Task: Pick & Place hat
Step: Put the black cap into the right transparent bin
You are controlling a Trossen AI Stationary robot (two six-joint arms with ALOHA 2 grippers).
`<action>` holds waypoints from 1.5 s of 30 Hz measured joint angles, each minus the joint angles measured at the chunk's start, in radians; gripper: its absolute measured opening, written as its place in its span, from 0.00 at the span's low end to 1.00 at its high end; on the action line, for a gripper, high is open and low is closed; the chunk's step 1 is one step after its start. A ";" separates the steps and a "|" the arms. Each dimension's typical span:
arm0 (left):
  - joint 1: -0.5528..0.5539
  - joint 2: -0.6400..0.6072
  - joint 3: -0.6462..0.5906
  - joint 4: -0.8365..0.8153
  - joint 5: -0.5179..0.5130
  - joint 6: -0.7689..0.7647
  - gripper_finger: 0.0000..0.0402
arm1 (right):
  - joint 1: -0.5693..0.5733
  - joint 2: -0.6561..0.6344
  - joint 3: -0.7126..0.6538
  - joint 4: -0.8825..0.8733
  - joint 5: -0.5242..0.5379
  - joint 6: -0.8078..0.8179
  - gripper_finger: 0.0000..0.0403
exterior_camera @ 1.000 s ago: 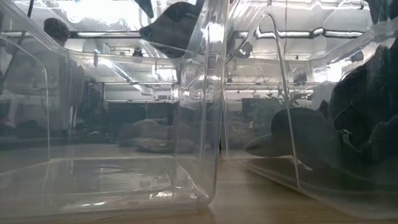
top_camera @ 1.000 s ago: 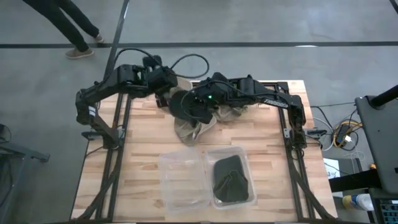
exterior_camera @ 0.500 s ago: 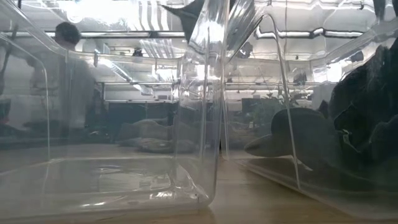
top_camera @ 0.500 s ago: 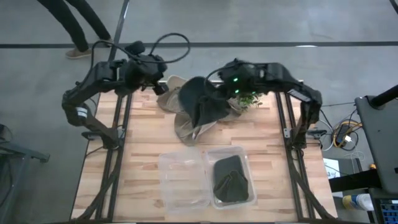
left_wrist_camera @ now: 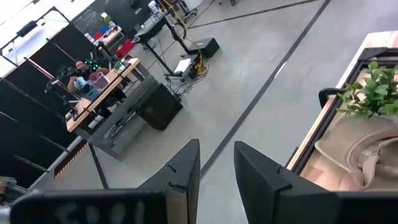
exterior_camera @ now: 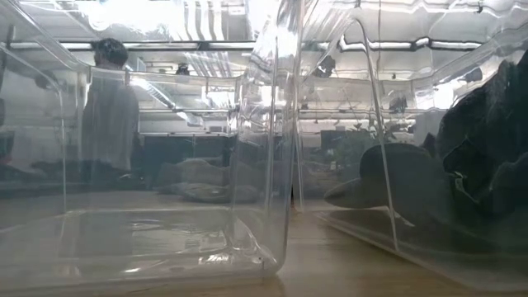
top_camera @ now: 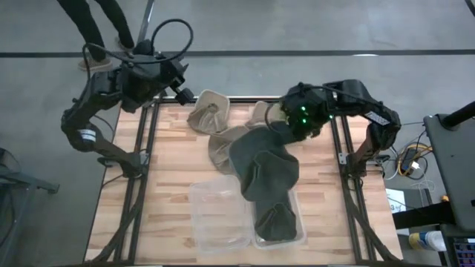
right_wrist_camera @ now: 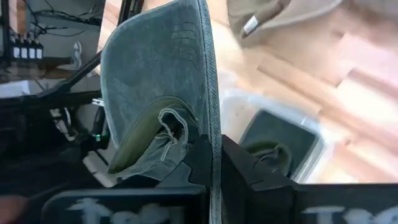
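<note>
Right gripper (right_wrist_camera: 214, 165) clenched on the edge of a dark green hat (top_camera: 263, 167), the cloth pinched between its two fingers (right_wrist_camera: 245, 171); in the high view the hat hangs from the right arm near the table's back right and drapes forward over the wooden table (top_camera: 171, 174), its lower edge overlapping the back rim of the clear bins; whether it touches them cannot be told.

Two clear plastic bins side by side at the table's front; left bin (top_camera: 219, 215) holds nothing visible; right bin (top_camera: 286, 222) already has a dark green hat (top_camera: 276, 221) lying in it; the low view shows that hat as a dark mound (exterior_camera: 412, 194) behind the bin's clear wall.

Tan hats in a loose pile (top_camera: 215, 130) on the back middle of the table, partly under the hanging hat; one tan hat (left_wrist_camera: 360, 146) shows in the left wrist view beside a small green plant (left_wrist_camera: 373, 93) at the table's edge.

Left gripper (left_wrist_camera: 217, 168) raised off the back left corner of the table, over the floor, well apart from the hats; fingers parted with a narrow gap, grasping nothing.

A person (exterior_camera: 107, 115) stands in the room beyond the table; legs (top_camera: 96, 26) show at the top of the high view.
</note>
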 joint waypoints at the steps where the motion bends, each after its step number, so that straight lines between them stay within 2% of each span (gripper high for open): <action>1: 0.000 -0.001 0.000 0.010 0.000 -0.001 0.23 | 0.016 0.000 0.000 0.000 0.000 0.032 0.03; 8: 0.000 -0.002 0.000 0.029 0.048 -0.005 0.23 | 0.150 0.009 -0.040 0.001 0.009 0.286 0.03; 18: 0.000 0.000 -0.001 0.035 0.164 -0.006 0.23 | 0.306 0.007 -0.274 0.000 0.039 0.541 0.03; 22: 0.000 0.000 -0.001 0.047 0.183 0.018 0.23 | 0.305 0.008 -0.385 0.015 0.057 0.550 0.03; 28: 0.000 0.002 -0.001 0.044 0.183 0.035 0.23 | 0.304 0.008 -0.507 0.115 0.025 0.555 0.03; 39: 0.000 0.012 -0.002 0.047 0.183 0.035 0.23 | 0.287 0.009 -0.622 0.243 0.027 0.522 0.04; 42: 0.000 0.012 -0.002 0.047 0.185 0.027 0.23 | 0.283 0.009 -0.628 0.278 0.028 0.494 0.09; 45: 0.000 0.013 -0.002 0.047 0.195 0.016 0.23 | 0.279 0.009 -0.634 0.297 0.028 0.475 0.20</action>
